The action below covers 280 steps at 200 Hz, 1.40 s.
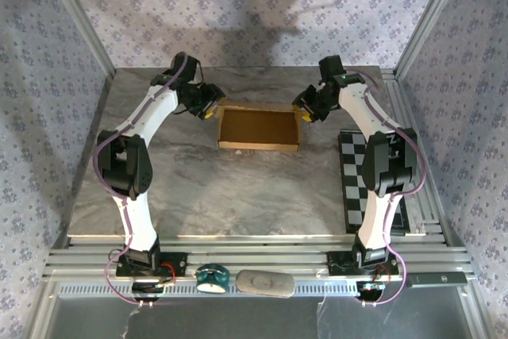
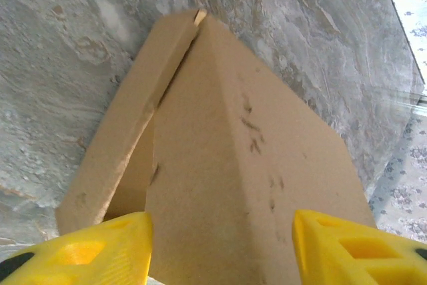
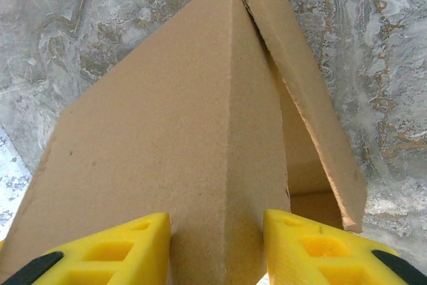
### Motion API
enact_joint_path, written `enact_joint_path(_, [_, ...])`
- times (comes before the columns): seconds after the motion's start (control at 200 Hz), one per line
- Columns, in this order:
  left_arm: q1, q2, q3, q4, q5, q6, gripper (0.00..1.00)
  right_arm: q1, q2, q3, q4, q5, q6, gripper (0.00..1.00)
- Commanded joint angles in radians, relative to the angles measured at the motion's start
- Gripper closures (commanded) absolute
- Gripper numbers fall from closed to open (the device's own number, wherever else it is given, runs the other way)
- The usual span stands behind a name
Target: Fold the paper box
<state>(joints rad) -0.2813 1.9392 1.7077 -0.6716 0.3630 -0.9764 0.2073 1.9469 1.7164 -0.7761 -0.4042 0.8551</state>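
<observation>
The paper box (image 1: 259, 128) is a shallow tan cardboard tray lying at the far middle of the table. My left gripper (image 1: 208, 109) is at its left end. In the left wrist view the yellow fingers (image 2: 100, 248) stand wide apart, open, astride a tented end flap (image 2: 220, 165) without pressing it. My right gripper (image 1: 306, 109) is at the box's right end. There the yellow fingers (image 3: 307, 248) stand astride the folded end flap (image 3: 220, 131), part open. A loose side flap (image 3: 303, 91) leans beside it.
A black-and-white checkered board (image 1: 369, 182) lies on the table at the right, under the right arm. A teal tape dispenser (image 1: 212, 278) and a grey pad (image 1: 265, 283) rest on the near rail. Aluminium frame posts and patterned walls enclose the table.
</observation>
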Motion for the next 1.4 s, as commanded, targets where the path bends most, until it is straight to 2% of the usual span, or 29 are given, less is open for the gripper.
enact_joint_path(0.0, [-0.028, -0.03, -0.059, 0.056, 0.061, -0.057, 0.49, 0.01, 0.028, 0.012, -0.017, 0.01, -0.021, 0.6])
enact_joint_path(0.17, [-0.03, -0.044, -0.143, 0.095, 0.068, -0.065, 0.58, 0.012, 0.024, 0.004, -0.022, 0.016, -0.033, 0.61])
enact_joint_path(0.605, [-0.037, -0.044, -0.203, 0.102, 0.024, -0.02, 0.75, 0.017, 0.022, -0.035, -0.045, 0.059, -0.098, 0.65])
enact_joint_path(1.129, [-0.063, -0.037, -0.257, 0.029, -0.06, 0.1, 0.79, 0.038, 0.015, -0.139, -0.025, 0.138, -0.199, 0.7])
enact_joint_path(1.394, [-0.09, -0.021, -0.206, -0.063, -0.149, 0.183, 0.74, 0.046, 0.006, -0.162, -0.031, 0.191, -0.218, 0.71])
